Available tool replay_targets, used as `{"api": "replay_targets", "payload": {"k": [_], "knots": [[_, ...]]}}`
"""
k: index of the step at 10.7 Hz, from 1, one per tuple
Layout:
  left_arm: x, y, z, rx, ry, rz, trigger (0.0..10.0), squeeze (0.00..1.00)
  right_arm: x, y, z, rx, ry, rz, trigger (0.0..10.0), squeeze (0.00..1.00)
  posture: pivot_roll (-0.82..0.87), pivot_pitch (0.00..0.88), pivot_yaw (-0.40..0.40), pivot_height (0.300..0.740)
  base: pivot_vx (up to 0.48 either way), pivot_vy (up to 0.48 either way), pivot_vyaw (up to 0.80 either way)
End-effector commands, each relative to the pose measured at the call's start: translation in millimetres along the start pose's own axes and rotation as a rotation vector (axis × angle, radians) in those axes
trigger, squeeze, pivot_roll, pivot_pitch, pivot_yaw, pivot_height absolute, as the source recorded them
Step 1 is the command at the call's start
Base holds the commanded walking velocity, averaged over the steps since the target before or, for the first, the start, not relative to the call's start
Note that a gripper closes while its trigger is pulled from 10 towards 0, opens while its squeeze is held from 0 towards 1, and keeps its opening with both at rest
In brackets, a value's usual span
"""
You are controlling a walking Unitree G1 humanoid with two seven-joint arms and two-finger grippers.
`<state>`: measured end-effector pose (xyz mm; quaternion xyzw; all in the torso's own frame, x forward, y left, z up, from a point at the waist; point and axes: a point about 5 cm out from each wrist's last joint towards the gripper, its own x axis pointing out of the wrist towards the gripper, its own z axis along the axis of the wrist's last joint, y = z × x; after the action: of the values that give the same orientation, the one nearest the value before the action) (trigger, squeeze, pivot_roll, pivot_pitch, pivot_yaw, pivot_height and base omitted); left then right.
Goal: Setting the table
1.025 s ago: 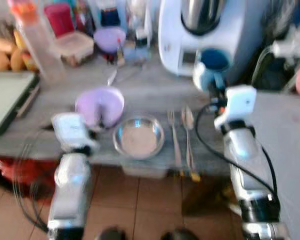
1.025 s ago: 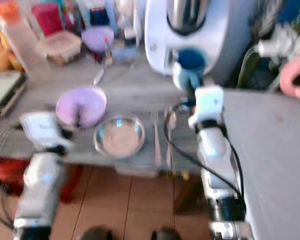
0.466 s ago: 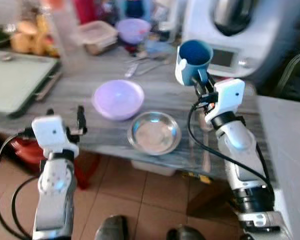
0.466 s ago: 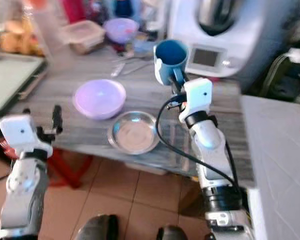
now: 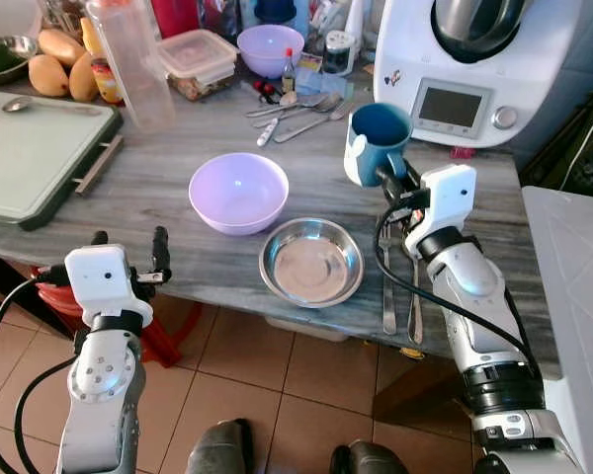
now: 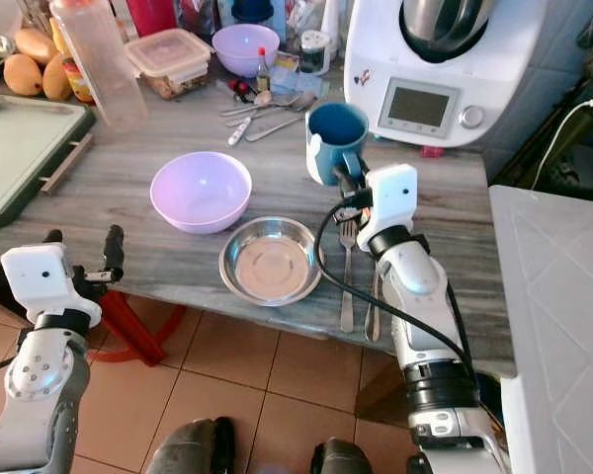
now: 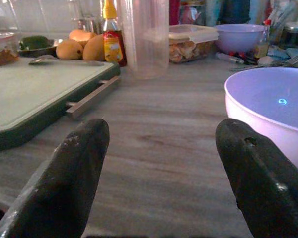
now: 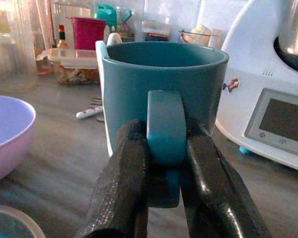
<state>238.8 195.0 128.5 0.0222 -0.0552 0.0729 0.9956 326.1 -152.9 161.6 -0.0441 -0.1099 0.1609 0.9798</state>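
Over on the left, a green cutting board (image 5: pixel 25 158) is lying on the grey desk (image 5: pixel 158 188). The left claw (image 5: pixel 128 245) is hovering at the desk's near edge, its fingers (image 7: pixel 74 168) spread wide and released, pointing over the bare desk between the board and the lilac bowl (image 5: pixel 237 190). Just beside that bowl, a steel dish (image 5: pixel 311 263) is sitting near the front edge. A fork (image 5: pixel 387 286) and spoon (image 5: pixel 413 296) are lying side by side right of the dish. Above them the right claw (image 8: pixel 164 148) is clenching the handle of a blue mug (image 5: pixel 378 143), holding it upright in front of the white kitchen machine (image 5: pixel 474 59).
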Motion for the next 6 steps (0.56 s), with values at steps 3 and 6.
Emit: {"api": "replay_targets", "payload": {"k": [3,6], "knots": [[-0.5,0.8,4,0.005,-0.008,-0.013,10.0,0.0,-5.8,12.3,-8,0.042,0.028,0.065,10.0,0.0,0.04,0.172,-0.002,0.74,0.0,0.0,0.0],[2.6,-0.5,5,0.005,-0.012,-0.026,10.0,0.0,-13.3,19.4,-15,0.059,0.056,0.112,10.0,0.0,0.04,0.17,0.001,0.74,0.0,0.0,0.0]]}}
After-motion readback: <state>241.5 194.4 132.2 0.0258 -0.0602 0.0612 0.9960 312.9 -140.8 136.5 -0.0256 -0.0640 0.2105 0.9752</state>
